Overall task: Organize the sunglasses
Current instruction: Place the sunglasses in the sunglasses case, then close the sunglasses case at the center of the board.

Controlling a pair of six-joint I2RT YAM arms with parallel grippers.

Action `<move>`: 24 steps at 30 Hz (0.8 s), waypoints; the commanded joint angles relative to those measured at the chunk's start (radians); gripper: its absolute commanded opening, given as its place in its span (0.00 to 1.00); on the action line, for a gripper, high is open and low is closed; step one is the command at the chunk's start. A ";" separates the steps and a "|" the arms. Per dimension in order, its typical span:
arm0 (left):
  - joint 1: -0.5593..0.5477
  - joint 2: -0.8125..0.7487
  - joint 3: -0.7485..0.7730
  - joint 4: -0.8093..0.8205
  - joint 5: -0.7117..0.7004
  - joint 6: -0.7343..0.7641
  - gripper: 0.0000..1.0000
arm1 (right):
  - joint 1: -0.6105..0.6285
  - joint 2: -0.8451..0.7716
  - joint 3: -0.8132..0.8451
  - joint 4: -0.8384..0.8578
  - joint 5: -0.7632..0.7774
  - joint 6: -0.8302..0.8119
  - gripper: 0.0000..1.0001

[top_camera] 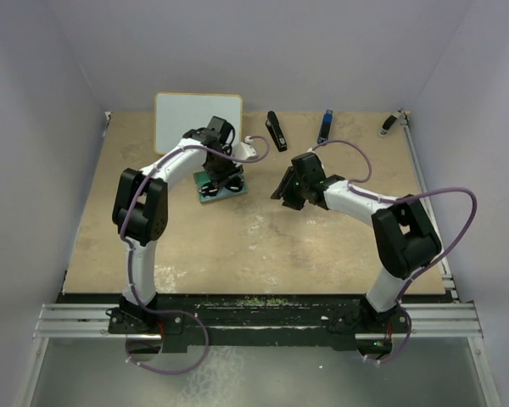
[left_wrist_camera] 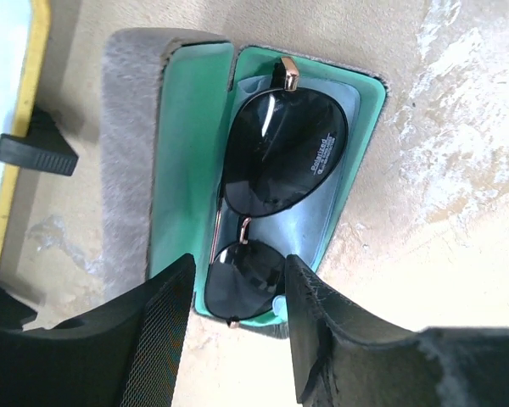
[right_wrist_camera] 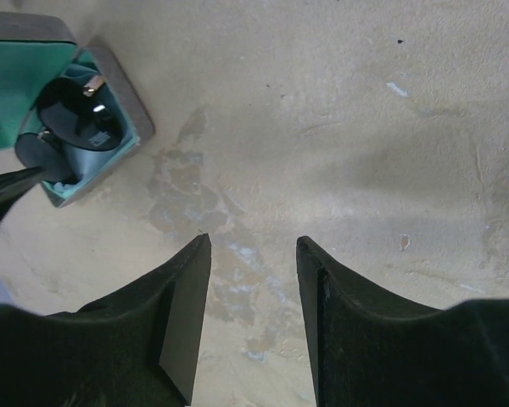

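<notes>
The aviator sunglasses (left_wrist_camera: 280, 161) lie folded inside the open grey case (left_wrist_camera: 136, 144) with its teal lining, on top of a light-blue cloth (left_wrist_camera: 318, 225). My left gripper (left_wrist_camera: 237, 275) is open, hovering just above the near end of the case, empty, its jaws on either side of the lower lens. The case and sunglasses also show in the right wrist view (right_wrist_camera: 72, 123) at upper left, and under my left gripper in the top view (top_camera: 220, 186). My right gripper (right_wrist_camera: 253, 246) is open and empty over bare table, to the right of the case (top_camera: 287, 191).
A whiteboard with a yellow edge (top_camera: 198, 119) lies at the back left, close behind the case. A black stapler (top_camera: 276, 131), a thick blue tool (top_camera: 325, 125) and a small black item (top_camera: 389, 124) lie along the back of the table.
</notes>
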 commanded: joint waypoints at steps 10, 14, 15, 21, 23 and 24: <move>0.003 -0.228 -0.076 0.080 -0.024 -0.110 0.55 | 0.015 0.081 0.048 0.181 -0.096 -0.108 0.49; 0.003 -0.318 -0.106 0.133 -0.059 -0.153 0.70 | 0.030 0.149 0.181 0.099 -0.063 -0.191 0.53; 0.003 -0.334 -0.107 0.144 -0.076 -0.164 0.71 | 0.030 0.171 0.219 0.073 -0.062 -0.210 0.53; 0.040 -0.354 -0.083 0.173 -0.186 -0.210 0.73 | 0.050 0.307 0.374 -0.005 -0.106 -0.307 0.50; 0.058 -0.337 -0.065 0.165 -0.198 -0.228 0.73 | 0.057 0.335 0.400 -0.029 -0.088 -0.323 0.47; 0.066 -0.323 -0.053 0.157 -0.200 -0.236 0.73 | 0.059 0.346 0.405 -0.031 -0.082 -0.328 0.43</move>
